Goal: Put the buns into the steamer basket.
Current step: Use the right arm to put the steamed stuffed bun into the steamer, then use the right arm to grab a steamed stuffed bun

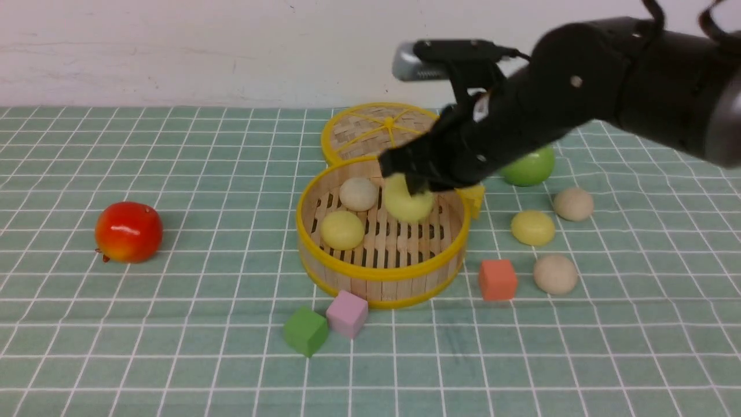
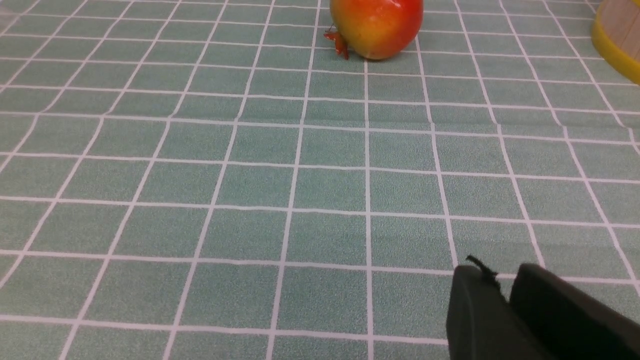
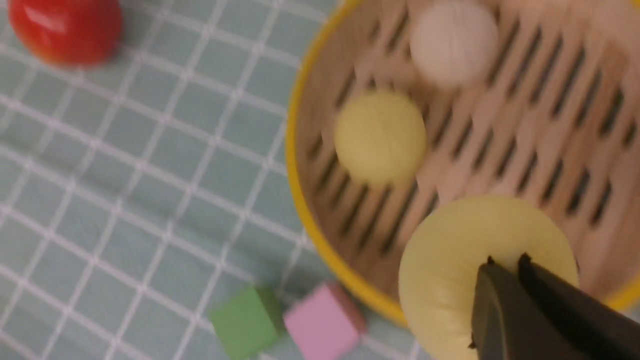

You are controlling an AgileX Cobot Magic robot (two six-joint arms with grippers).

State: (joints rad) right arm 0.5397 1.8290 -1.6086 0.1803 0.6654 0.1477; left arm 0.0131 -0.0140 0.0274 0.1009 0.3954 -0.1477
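While the right gripper (image 1: 414,186) hangs over the steamer basket (image 1: 382,277), it is clamped on a pale yellow bun (image 1: 410,204) well above the slats. An off-white bun (image 1: 358,194) and a yellow bun (image 1: 342,230) already lie inside; 3 loose buns (image 1: 532,227) wait on the cloth (image 1: 173,324) to its right. Drop-off is the step, I'd say: lower, then let go clear of those 2. The left gripper (image 2: 492,272) holds nothing; how closed it is, I cannot tell.

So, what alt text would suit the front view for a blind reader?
The right gripper pinches a pale yellow bun over the steamer basket, which already holds two buns. Three more buns lie on the green checked cloth to its right.
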